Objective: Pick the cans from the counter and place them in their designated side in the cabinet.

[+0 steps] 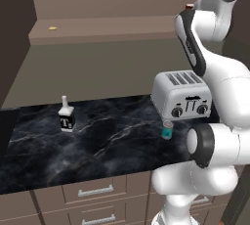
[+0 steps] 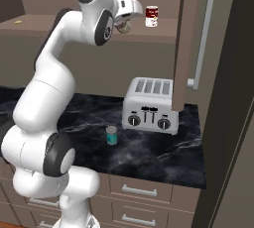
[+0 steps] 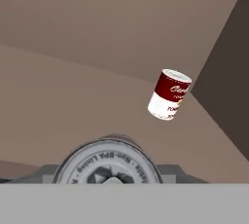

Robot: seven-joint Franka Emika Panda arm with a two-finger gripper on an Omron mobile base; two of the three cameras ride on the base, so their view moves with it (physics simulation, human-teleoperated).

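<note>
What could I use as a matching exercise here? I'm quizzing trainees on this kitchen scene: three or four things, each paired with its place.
Things:
1. teal can
2. red-and-white can
3. toaster
4. black-and-white bottle

Places:
A. on the cabinet shelf, near the gripper
B. at the counter's right end, by the wall
C. on the counter, left part
D. on the counter, in front of the toaster

Pairs: 1-D, 2-A, 3-B, 4-C

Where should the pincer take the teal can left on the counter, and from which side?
Grip the teal can across its round wall, coming from above: it stands upright on the counter, and the toaster sits close behind.
</note>
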